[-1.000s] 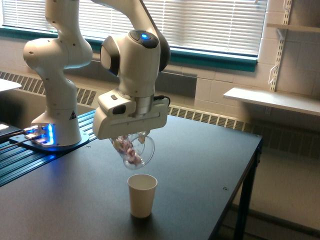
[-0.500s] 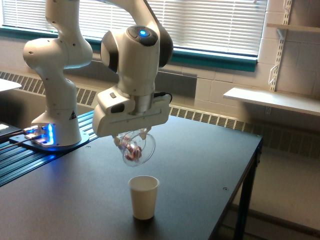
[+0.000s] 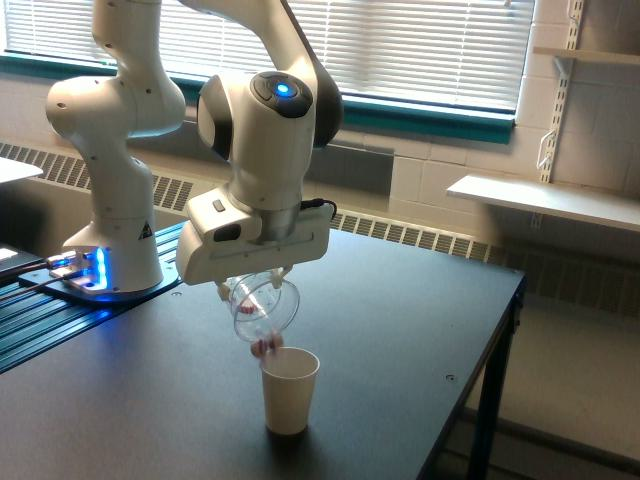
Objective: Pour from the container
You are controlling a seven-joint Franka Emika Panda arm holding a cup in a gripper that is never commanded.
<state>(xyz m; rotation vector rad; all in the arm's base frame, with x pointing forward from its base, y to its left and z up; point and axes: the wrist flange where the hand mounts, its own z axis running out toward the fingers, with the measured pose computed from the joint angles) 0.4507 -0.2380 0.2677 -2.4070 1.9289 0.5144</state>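
The gripper is grasping the container, a clear rounded plastic cup, tipping it steeply so its mouth is pointing down toward the cream paper cup on the dark table. Pinkish-red bits are gathering at its lip, just above the paper cup's rim.

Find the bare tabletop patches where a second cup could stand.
Free: the dark table between the paper cup and its edge on the exterior view's right, and behind toward the radiator. Crowded: under the tilted clear cup and by the robot base.
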